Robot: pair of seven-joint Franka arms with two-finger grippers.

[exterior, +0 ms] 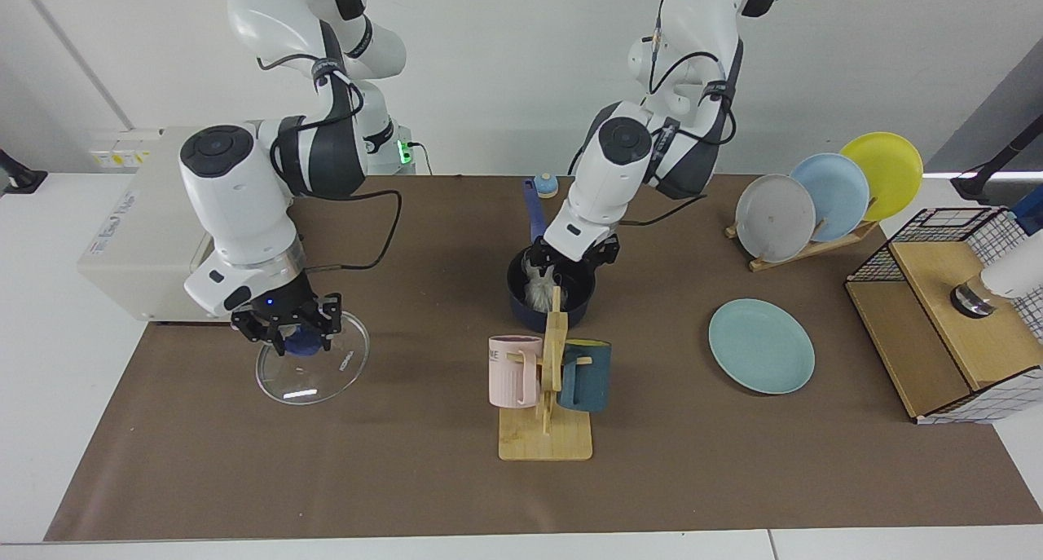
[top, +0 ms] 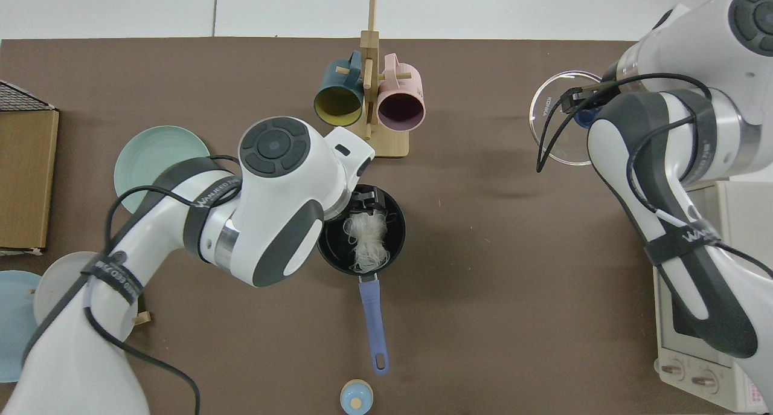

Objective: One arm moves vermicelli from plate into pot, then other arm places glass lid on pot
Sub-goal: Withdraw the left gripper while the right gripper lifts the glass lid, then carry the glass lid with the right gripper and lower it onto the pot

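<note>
The left gripper (exterior: 568, 260) hangs just over the pot (exterior: 521, 303), at the rim nearer the mug rack. Its fingers look parted and hold nothing; whether the threads below still touch them cannot be told. The vermicelli (top: 364, 240) lies inside the pot (top: 389, 243), a loose white bundle on the black floor, stretched from under the gripper (top: 365, 201) toward the handle side, with dark floor showing all round it. In the facing view only a pale wisp (exterior: 539, 289) shows, behind the rack's post.

The pot's blue handle (top: 372, 321) runs straight out toward the robots' side of the table, and its tip stops short of a small blue knobbed cap (top: 356, 397). The mug rack (exterior: 545, 381) stands close to the pot on the camera side, its upright post overlapping the rim in the facing view. The plate (exterior: 761, 346) sits empty on the mat, well apart from the pot, with bare mat between them.

The right gripper (exterior: 290, 329) is closed on the blue knob of the lid (exterior: 314, 370) and holds it clear of the mat, tilted, its shadow lying on the mat below. From above, the lid (top: 552, 122) is well apart from the pot, and the brown mat (top: 483, 270) between them is bare. The toaster oven (exterior: 155, 226) stands just behind that arm, at the mat's edge.
</note>
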